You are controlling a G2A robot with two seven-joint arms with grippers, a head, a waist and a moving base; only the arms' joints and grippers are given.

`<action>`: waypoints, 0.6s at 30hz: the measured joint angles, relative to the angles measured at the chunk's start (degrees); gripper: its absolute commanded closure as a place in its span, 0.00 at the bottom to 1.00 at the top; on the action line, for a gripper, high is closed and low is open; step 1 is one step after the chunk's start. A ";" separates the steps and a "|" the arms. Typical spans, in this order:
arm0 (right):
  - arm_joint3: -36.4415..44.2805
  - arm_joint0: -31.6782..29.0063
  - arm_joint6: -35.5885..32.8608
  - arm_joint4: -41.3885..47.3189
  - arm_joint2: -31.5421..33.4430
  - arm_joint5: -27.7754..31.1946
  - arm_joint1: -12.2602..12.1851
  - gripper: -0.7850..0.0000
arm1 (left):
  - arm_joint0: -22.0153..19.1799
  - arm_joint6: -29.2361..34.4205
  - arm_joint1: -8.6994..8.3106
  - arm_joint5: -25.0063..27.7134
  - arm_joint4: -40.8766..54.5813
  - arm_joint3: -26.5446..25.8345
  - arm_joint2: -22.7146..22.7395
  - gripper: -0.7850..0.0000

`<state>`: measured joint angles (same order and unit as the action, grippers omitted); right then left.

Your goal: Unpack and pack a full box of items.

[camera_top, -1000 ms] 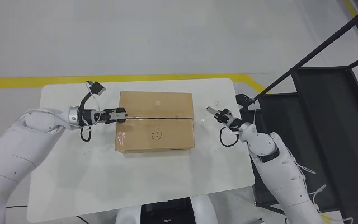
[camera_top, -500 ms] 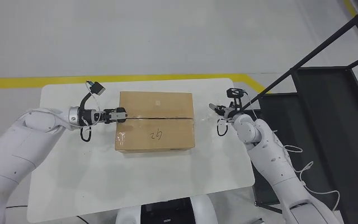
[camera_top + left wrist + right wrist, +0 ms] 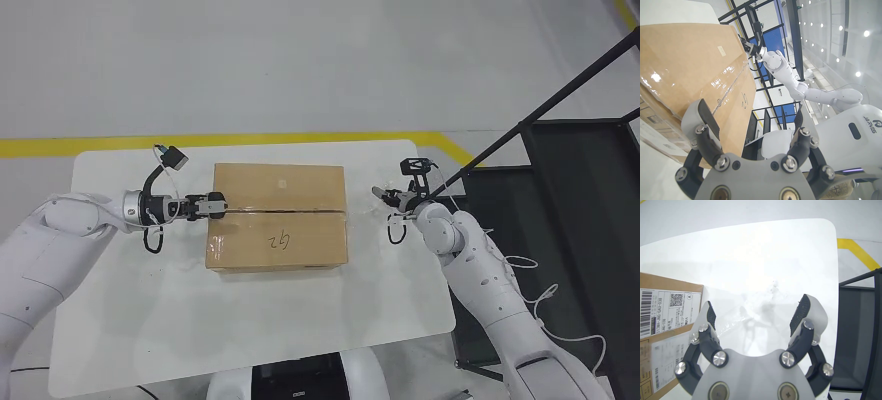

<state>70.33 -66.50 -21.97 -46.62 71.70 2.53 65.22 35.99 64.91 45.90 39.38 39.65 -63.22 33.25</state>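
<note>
On the table [image 3: 300, 310], the left gripper [image 3: 222, 205] and right gripper [image 3: 380, 194] flank the taped box [image 3: 277, 215], jaws spread wide, holding nothing.

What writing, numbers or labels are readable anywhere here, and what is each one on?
"52": handwritten number on top of the box; the first digit might be a 6.
Small sticker on the box top: too small to read.
Upper label on the box's end: barcode, square code, fine print, mostly too small.
Lower label there: blurred.
</note>
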 measured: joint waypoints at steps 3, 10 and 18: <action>0.00 0.00 0.00 0.00 0.00 0.00 0.00 0.00 | 0.00 0.00 0.00 0.00 0.00 0.00 0.00 0.00; -2.41 1.75 -0.09 -0.94 -0.65 -0.89 0.32 0.00 | 0.00 0.00 0.00 0.00 0.00 0.00 0.00 0.00; -12.22 8.37 0.39 -0.55 -5.42 -0.83 2.29 0.00 | 0.00 0.00 0.00 0.00 0.00 0.00 0.00 0.00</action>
<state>58.11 -58.13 -21.58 -47.17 66.28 1.70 67.51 35.99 64.91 45.90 39.38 39.65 -63.22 33.25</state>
